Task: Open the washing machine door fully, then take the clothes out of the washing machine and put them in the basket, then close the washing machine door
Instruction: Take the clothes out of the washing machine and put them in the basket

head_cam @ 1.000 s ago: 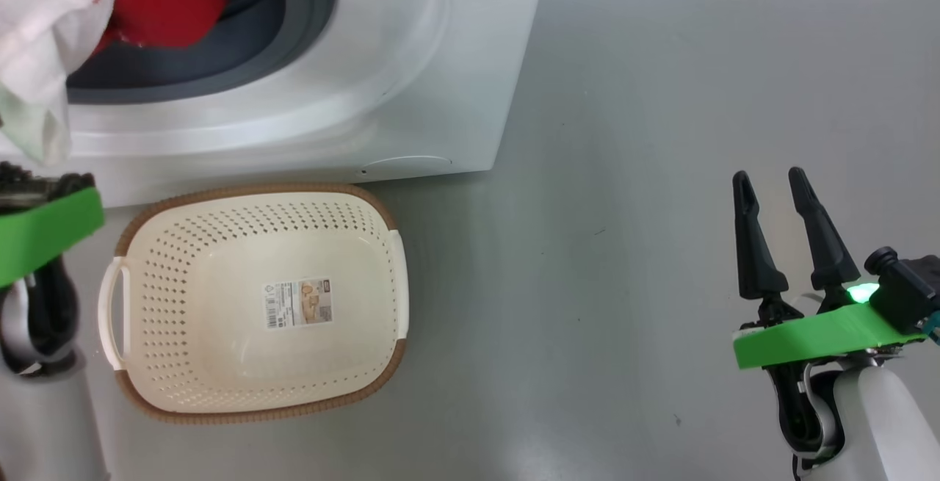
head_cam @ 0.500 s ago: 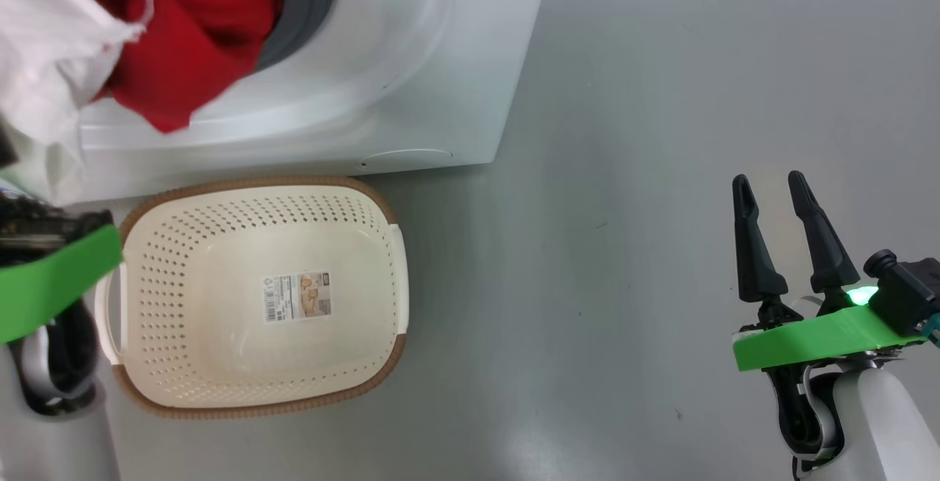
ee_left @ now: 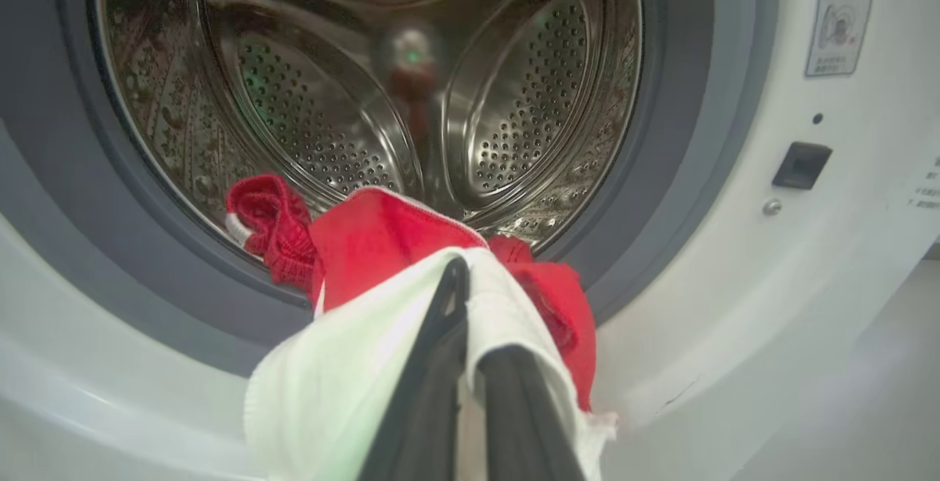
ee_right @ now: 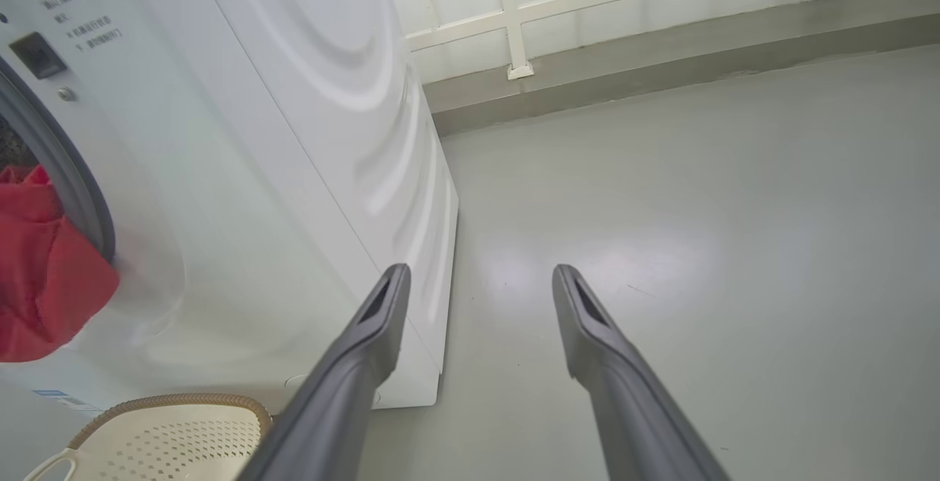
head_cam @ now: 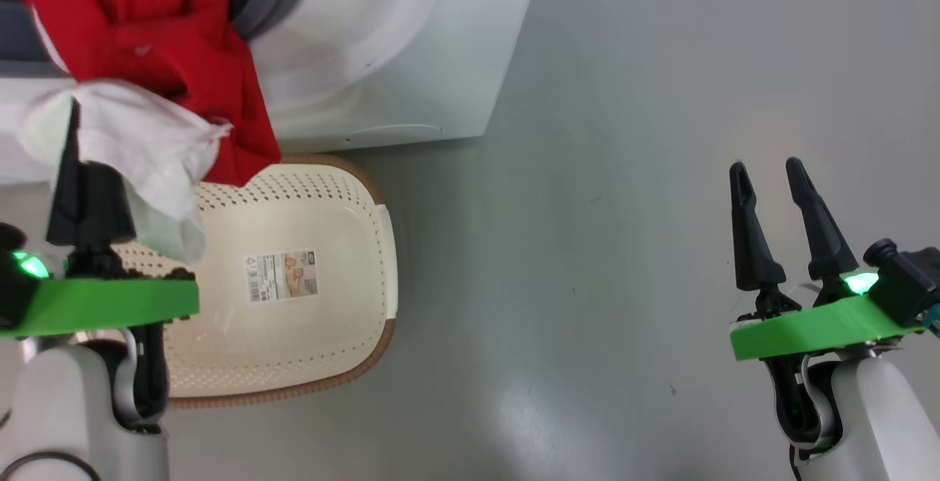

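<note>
My left gripper [head_cam: 70, 132] is shut on the white cloth [head_cam: 139, 147], held above the far left edge of the cream basket [head_cam: 316, 334]. Red clothes [head_cam: 169, 40] trail from the cloth back up into the washing machine [head_cam: 382, 48] opening. In the left wrist view my left gripper [ee_left: 470, 319] pinches the white cloth [ee_left: 330, 393], and the red clothes [ee_left: 367, 239] drape over the grey gasket [ee_left: 661, 194] before the steel drum [ee_left: 514, 99]. My right gripper [head_cam: 767, 172] stands open over bare floor, far right of the basket. The washing machine door is out of view.
Grey floor [head_cam: 624, 136] spreads to the right of the machine and basket. In the right wrist view the machine's white side [ee_right: 330, 136] is at left, the basket rim [ee_right: 169, 402] at lower left, and a white rail and low kerb [ee_right: 624, 48] run behind.
My left gripper has pulled the white cloth and the red clothes out of the drum opening and down toward the basket. The head camera has shifted a little. The right arm has not moved.
</note>
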Tool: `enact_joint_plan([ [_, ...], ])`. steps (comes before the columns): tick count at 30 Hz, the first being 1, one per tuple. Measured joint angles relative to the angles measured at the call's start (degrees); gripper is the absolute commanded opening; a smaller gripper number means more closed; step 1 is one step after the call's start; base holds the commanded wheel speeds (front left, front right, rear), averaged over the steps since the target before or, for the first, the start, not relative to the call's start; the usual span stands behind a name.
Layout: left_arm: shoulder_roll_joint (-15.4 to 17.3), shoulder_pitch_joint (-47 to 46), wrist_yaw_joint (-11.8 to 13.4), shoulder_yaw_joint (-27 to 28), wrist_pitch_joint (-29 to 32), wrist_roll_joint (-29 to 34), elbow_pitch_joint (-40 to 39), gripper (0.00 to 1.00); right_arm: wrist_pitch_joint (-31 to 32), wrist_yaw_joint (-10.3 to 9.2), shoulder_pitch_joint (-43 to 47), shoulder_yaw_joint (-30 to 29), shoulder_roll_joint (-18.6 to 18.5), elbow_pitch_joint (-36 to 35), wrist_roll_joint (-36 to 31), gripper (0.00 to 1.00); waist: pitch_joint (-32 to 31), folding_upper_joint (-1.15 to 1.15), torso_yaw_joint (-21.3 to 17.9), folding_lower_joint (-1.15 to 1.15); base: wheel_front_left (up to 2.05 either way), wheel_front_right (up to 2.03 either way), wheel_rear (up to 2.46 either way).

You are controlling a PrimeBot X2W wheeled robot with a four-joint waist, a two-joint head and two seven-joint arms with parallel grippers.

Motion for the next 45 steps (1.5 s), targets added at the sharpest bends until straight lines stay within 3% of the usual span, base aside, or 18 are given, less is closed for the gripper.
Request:
enact_joint_plan([
  [15,0.44,-7.62,0.0,-1.33,0.01,1.24,21.19,0.0,0.0,0.0,-2.91,0.92,-0.01,-0.85,0.97,1.0,6.31,0.0,-1.46,0.0,0.0,0.0,0.0],
  [21,2.08,-11.32,0.0,-2.47,0.01,1.83,27.42,0.03,0.0,0.0,-4.02,1.67,-0.01,-1.6,1.07,1.0,8.26,0.0,-2.29,0.0,0.0,0.0,0.0],
  [25,2.61,-14.82,0.0,-3.04,0.02,2.14,32.59,0.16,0.0,0.0,-4.21,1.66,-0.02,-1.82,1.07,1.0,9.75,0.0,-2.75,0.0,0.0,0.0,0.0],
  [26,2.8,-15.6,0.0,-3.02,0.02,2.15,33.78,0.29,0.0,0.0,-4.28,1.67,-0.01,-1.85,1.07,1.0,10.04,0.0,-2.84,0.0,0.0,0.0,0.0],
  [29,3.15,-16.98,0.0,-2.75,0.02,3.11,36.04,0.45,0.0,0.0,-4.61,1.69,-0.01,-1.87,1.07,1.0,10.59,0.0,-3.06,0.0,0.0,0.0,0.0],
  [31,3.13,-17.52,0.0,-2.5,0.02,3.31,37.01,0.67,0.0,0.0,-5.1,1.69,-0.02,-1.97,1.07,1.0,10.62,0.0,-3.17,0.0,0.0,0.0,0.0],
  [32,3.14,-17.87,0.0,-2.21,0.02,3.56,37.31,1.0,0.0,0.0,-5.11,1.69,-0.02,-2.1,1.07,1.0,10.52,0.0,-3.19,0.0,0.0,0.0,0.0],
  [45,1.79,-16.55,0.0,-2.97,0.02,2.32,32.72,1.0,0.0,0.0,-5.08,1.4,-0.02,-2.1,0.89,1.0,9.02,0.0,-1.41,0.0,0.0,0.0,0.0],
])
